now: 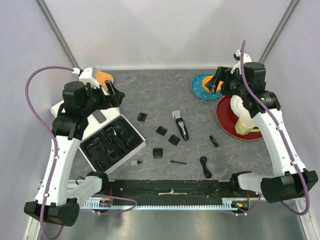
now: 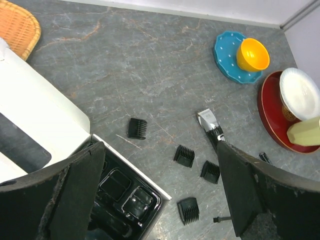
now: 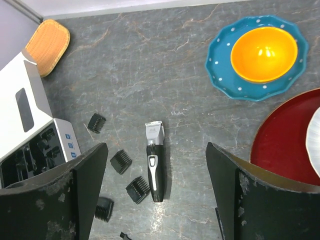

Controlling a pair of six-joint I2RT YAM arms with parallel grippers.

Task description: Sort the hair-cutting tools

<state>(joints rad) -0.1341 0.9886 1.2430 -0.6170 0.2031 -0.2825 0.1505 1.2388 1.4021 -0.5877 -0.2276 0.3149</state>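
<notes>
The black-and-silver clipper (image 1: 180,125) lies mid-table, blade end pointing away; it also shows in the left wrist view (image 2: 210,127) and the right wrist view (image 3: 155,165). Several black comb guards (image 1: 161,131) (image 2: 184,155) (image 3: 120,161) lie loose to its left. The thin brush (image 1: 178,162), the coiled cable (image 1: 205,167) and a small black bit (image 1: 214,141) lie nearer the front. My left gripper (image 1: 114,92) (image 2: 160,195) is open and empty, raised above the box's far corner. My right gripper (image 1: 217,82) (image 3: 156,195) is open and empty, raised by the blue plate.
The white box with its black moulded tray (image 1: 112,142) sits open at the left. A wicker dish (image 1: 104,77) is at the back left. A blue plate (image 1: 199,90) with an orange bowl and a red plate (image 1: 226,122) with a white bowl and a cup stand at the right.
</notes>
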